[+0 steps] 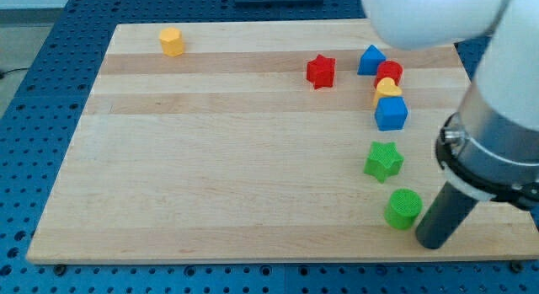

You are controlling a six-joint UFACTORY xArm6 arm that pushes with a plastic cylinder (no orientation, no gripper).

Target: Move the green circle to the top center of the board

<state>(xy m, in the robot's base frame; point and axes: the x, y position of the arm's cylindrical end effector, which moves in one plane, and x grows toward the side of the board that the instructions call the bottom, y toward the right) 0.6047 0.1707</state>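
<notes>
The green circle is a short green cylinder near the view's bottom right of the wooden board. My tip rests on the board just to the right of and slightly below the green circle, very close to it or touching it. A green star lies just above the green circle. The white arm fills the view's right and top right.
A blue cube, a yellow block, a red cylinder and a blue triangle form a column at upper right. A red star lies left of them. A yellow hexagon sits at top left.
</notes>
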